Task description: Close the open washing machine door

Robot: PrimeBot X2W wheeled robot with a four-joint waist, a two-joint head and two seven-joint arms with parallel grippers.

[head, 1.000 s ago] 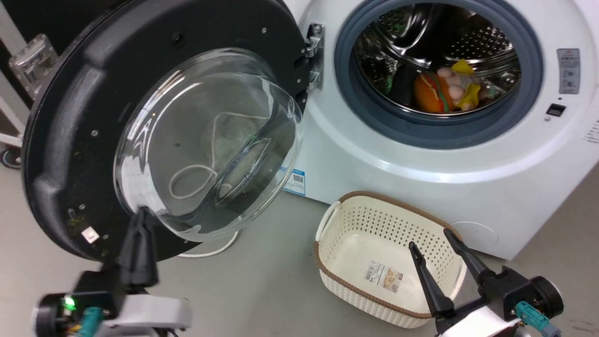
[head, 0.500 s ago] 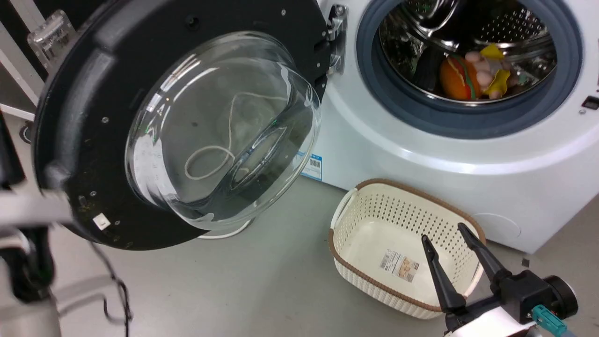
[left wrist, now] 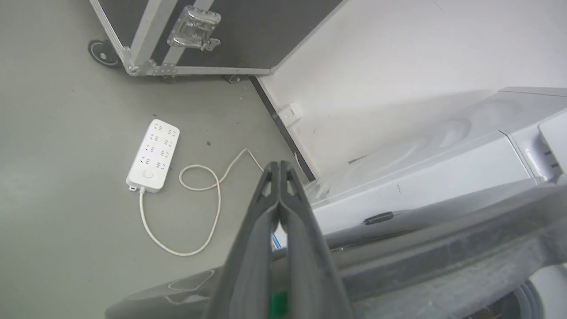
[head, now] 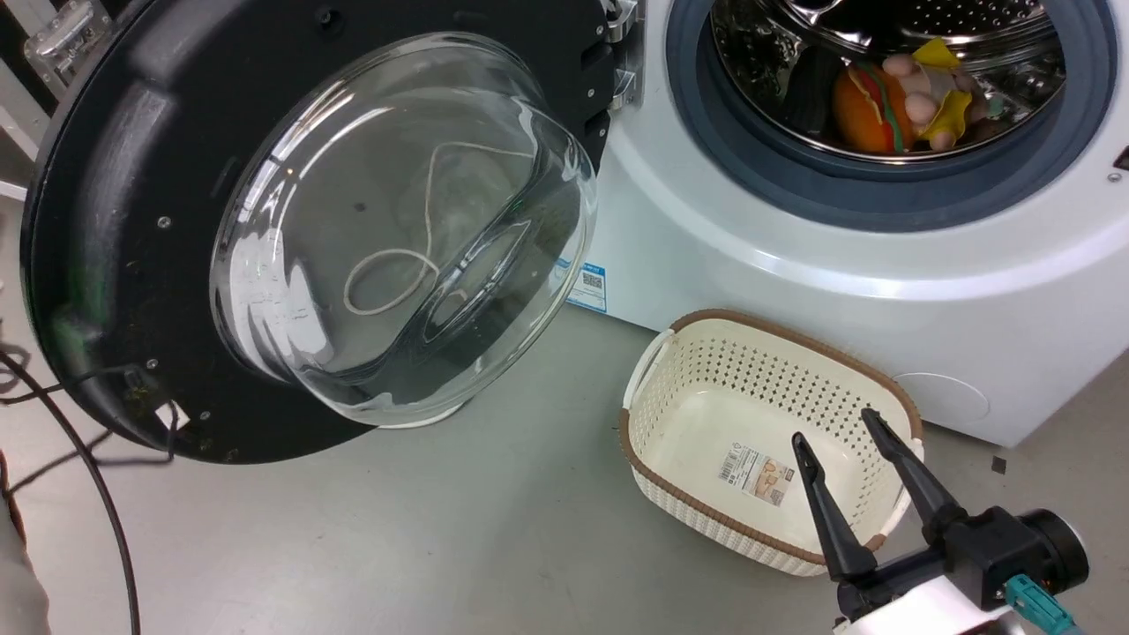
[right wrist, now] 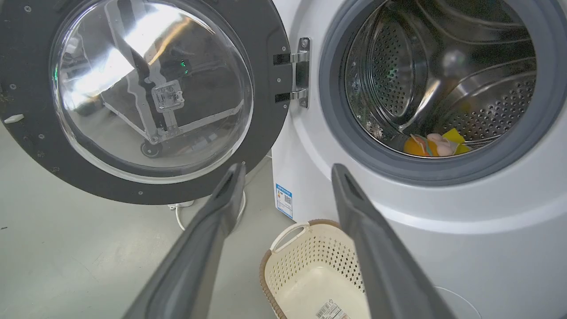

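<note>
Black plastic rings the washing machine door, which stands swung wide open to the left of the white washer. A metal hinge holds it at its right edge, and its bulging clear glass bowl faces me. A grey rubber ring frames the steel drum, where an orange toy lies among other soft items. On the grey floor in front of the washer sits 1 cream perforated basket with a label on its bottom. My right pincer hovers over the basket's near rim, its 2 fingers spread wide, holding nothing. My left pincer has its 2 fingers pressed together with nothing between them. It points toward a white power strip and its looped cord on the floor. I cannot tell whether it touches the door.
</note>
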